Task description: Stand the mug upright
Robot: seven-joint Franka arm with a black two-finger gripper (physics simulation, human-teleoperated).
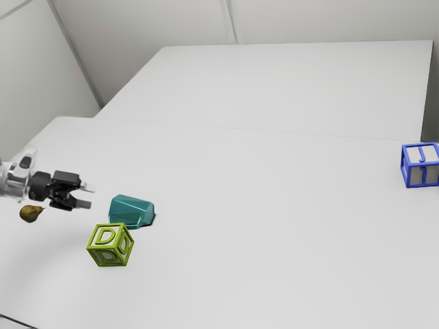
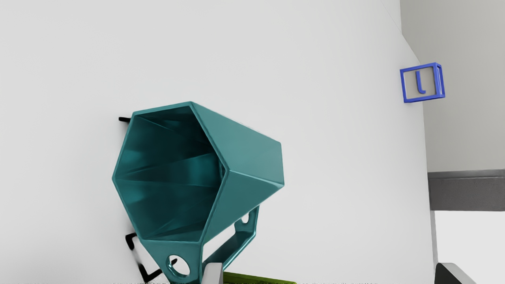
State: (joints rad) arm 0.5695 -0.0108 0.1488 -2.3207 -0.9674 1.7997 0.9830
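One white worktop [image 1: 274, 267] carries everything, a single thin seam crossing it toward its far edge; one arm [image 1: 14, 179] reaches over it from the exterior view's left, ending in one black end effector [image 1: 85, 196], whose two fingers [image 2: 213, 273] stand spread well apart with nothing pinched between them; there is one mug [image 1: 130, 211], teal and faceted, lying on its side on the worktop, in from all the edges and nearer the edge at the exterior view's left than the one at the exterior view's right; its one open mouth is turned away from the worktop's edge at the exterior view's right, its narrower base toward that edge, and its one handle [image 2: 236, 245] is on the side toward the green block; the end effector is near the mug and apart from it; two letter blocks make up the next size down, one green and one blue; the green block [image 1: 110, 245] sits just beside the mug, also in from the worktop's edges, with three faces showing, each with one D, though I cannot tell whether block and mug touch; the blue block [image 1: 420, 166] is well apart from both, close to the worktop's edge at the exterior view's right, bearing what looks like a J; smallest is one brownish pear [image 1: 29, 213], nearest of the loose things to the worktop's edge at the exterior view's left.
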